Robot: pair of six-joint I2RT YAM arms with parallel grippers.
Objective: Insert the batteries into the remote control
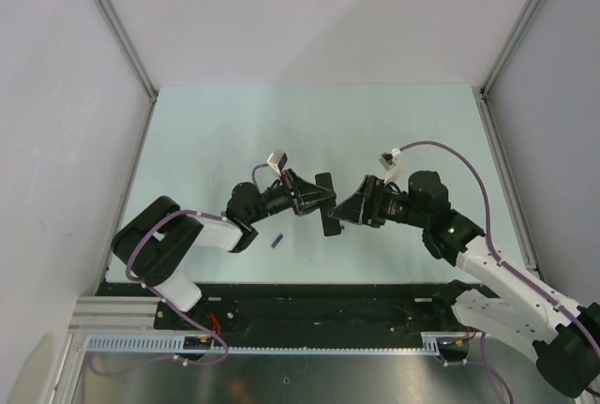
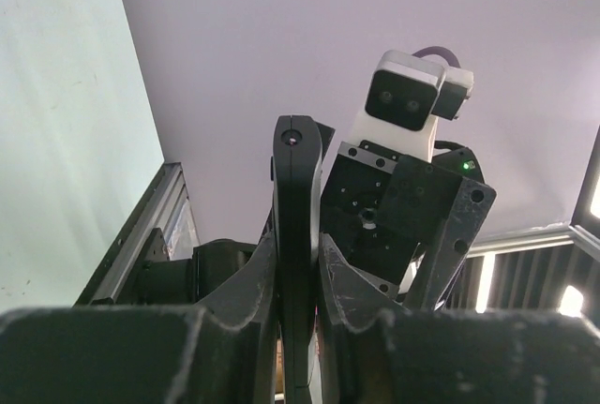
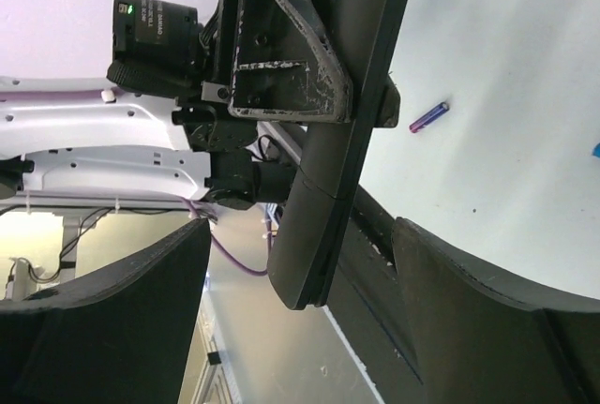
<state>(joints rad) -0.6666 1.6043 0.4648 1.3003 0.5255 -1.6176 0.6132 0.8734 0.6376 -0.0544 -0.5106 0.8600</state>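
**Asker:** So, where is the remote control (image 1: 325, 205)?

**Describer:** It is held above the table (image 1: 234, 132), near the middle. The left gripper (image 1: 317, 194) is clamped on its two broad faces, toward one end, and the other end sticks out free. That arm's wrist view shows the slim black bar edge-on between the fingers.

**Asker:** And the right gripper (image 1: 349, 207)?

**Describer:** Its fingers are spread wide and carry nothing. It faces the bar from just beside it, with the free end between the fingers.

**Asker:** How would the bar handle?

**Describer:** By its look it is stiff, light, smooth plastic. I judge it could pivot in a pinch if pressed far from the hold. A grip on the broad faces nearer mid-length should steady it, provided the battery recess stays uncovered. I cannot tell which face carries the recess.

**Asker:** Where are the batteries?

**Describer:** No orange-red cylinders show in any view. Only a small purple-blue cylinder (image 1: 277, 241) and a second small blue thing lie on the table, near the held bar. Batteries are likely hard, slick and prone to roll, so pinch one across the middle of its round body.
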